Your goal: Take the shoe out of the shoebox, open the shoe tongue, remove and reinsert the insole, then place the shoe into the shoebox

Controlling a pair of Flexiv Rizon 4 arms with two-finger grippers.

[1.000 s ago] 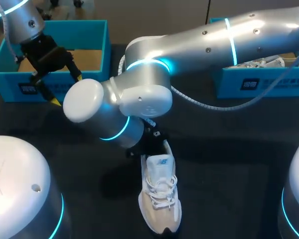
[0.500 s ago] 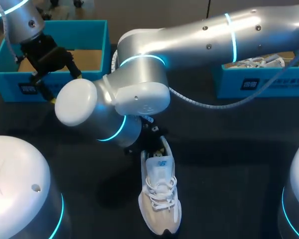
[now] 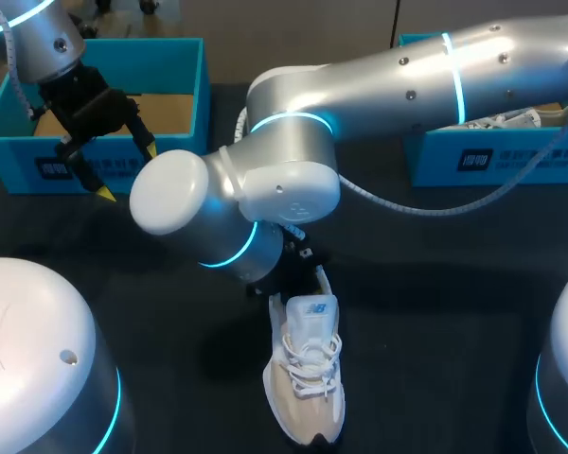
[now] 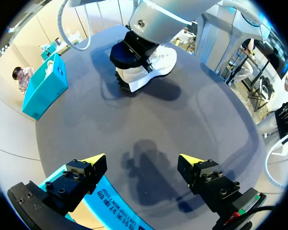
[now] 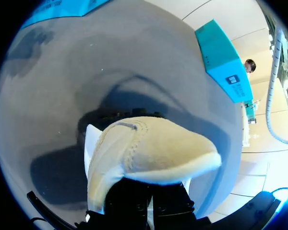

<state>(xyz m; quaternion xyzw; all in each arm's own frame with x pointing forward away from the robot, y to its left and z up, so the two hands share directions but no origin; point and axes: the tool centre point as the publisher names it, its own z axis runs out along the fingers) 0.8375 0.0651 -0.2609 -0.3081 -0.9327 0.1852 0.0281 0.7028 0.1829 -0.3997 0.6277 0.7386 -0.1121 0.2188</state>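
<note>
right tool (image 5: pixel 151 199) at shoe (image 3: pixel 305 378) heel, grip cannot tell (heel hides it); left tool (image 4: pixel 142 159) released, shoe well ahead.

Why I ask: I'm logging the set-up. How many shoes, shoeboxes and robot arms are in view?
Shoes: 2, loose shoe, boxed shoe
Shoeboxes: 2, left box, right box
Arms: 2, left arm, right arm
Total: 6
</note>
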